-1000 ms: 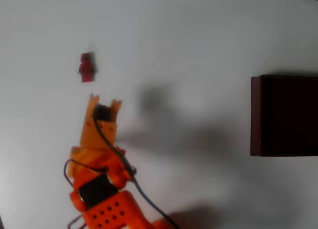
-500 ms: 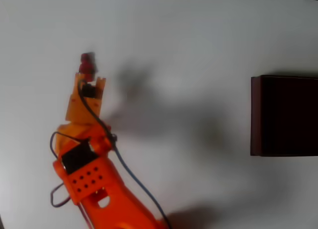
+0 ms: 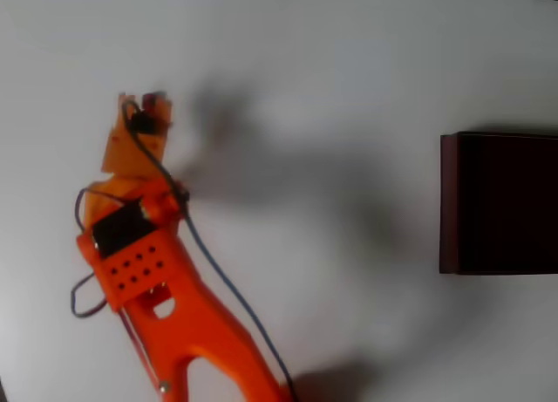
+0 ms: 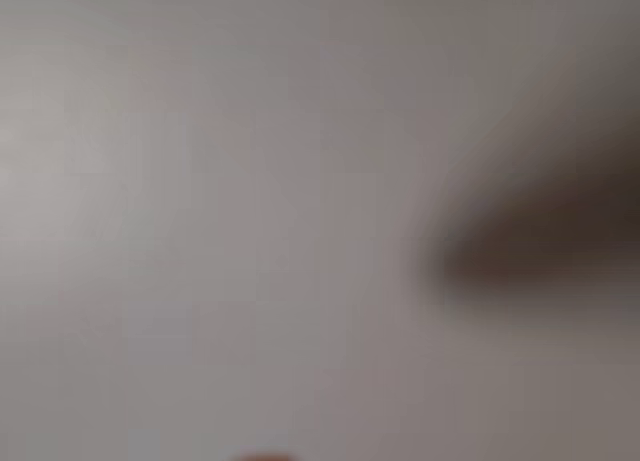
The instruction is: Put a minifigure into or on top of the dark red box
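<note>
Pincer (image 3: 139,105) slid up-left since a moment ago and now sat over the minifigure (image 3: 157,99), mostly hiding it; can't tell if it gripped. Box (image 3: 499,203) stayed far right on the counter (image 3: 331,62).

Minifigure at upper left, dark red box at the right edge.
In the overhead view only a sliver of the tiny red minifigure (image 3: 157,99) shows, pose unclear; the dark red box (image 3: 448,201), thin-walled with a near-black inside, sits well apart, cut by the frame.
</note>
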Controlling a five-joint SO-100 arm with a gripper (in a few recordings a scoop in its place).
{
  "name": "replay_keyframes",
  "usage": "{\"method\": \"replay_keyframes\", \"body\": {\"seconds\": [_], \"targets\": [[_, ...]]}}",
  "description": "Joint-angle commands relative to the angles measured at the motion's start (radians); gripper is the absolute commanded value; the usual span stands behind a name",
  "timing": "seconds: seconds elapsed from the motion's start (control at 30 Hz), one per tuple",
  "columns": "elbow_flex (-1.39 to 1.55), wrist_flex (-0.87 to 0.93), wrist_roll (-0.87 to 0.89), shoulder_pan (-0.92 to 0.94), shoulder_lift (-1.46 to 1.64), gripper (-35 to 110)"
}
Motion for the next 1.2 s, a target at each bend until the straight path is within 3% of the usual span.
{"method": "replay_keyframes", "body": {"seconds": [0.0, 0.4, 1.17], "targets": [[-0.112, 0.018, -0.081, 0.012, -0.023, 18], [-0.341, 0.074, -0.224, 0.041, -0.166, 18], [-0.36, 0.0, -0.288, 0.06, -0.239, 18]]}}
